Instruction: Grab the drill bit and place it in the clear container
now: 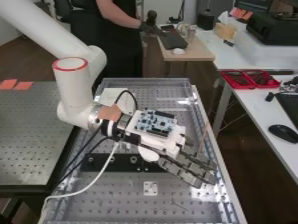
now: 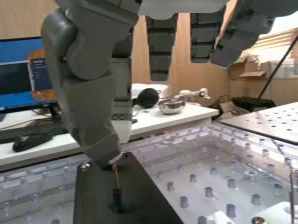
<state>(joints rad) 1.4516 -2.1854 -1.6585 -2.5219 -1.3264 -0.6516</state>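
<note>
Dark grey robot fingers point(image 2: 161, 47) pinched narrow on a thin, copper-toned drill bit point(image 2: 116, 177)

The thumb point(image 2: 103, 147) presses in at the bit's upper end. The bit stands nearly upright, its dark lower end at a flat black rectangular plate point(image 2: 96, 197) on the perforated, see-through-topped desk point(image 1: 113, 192). This appears to be the grasping step; next calls for a steady grip and a straight lift, clearing the plate before any sideways carry.
</note>
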